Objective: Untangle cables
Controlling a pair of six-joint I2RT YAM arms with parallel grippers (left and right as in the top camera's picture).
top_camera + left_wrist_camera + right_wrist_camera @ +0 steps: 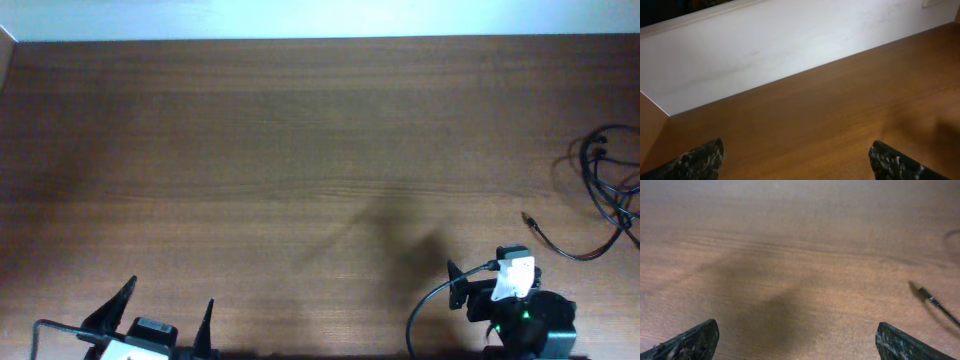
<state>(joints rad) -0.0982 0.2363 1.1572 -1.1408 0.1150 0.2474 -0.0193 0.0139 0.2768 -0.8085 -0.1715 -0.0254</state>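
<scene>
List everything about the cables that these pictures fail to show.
1. Overhead: the cables run off the right edge, so their full extent, count and crossings cannot be told.
2. Right wrist: one plug is blurred. Its cord leaves the right edge and its type is unreadable.
3. Left wrist: only the table and a pale wall show beyond the left gripper; no cable is in view.

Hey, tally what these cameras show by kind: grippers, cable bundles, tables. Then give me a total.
Black two-finger grippers: 2, the left gripper and the right gripper, both open
Tangled bundle of thin black cables: 1
Brown wooden table: 1
Total: 4
</scene>
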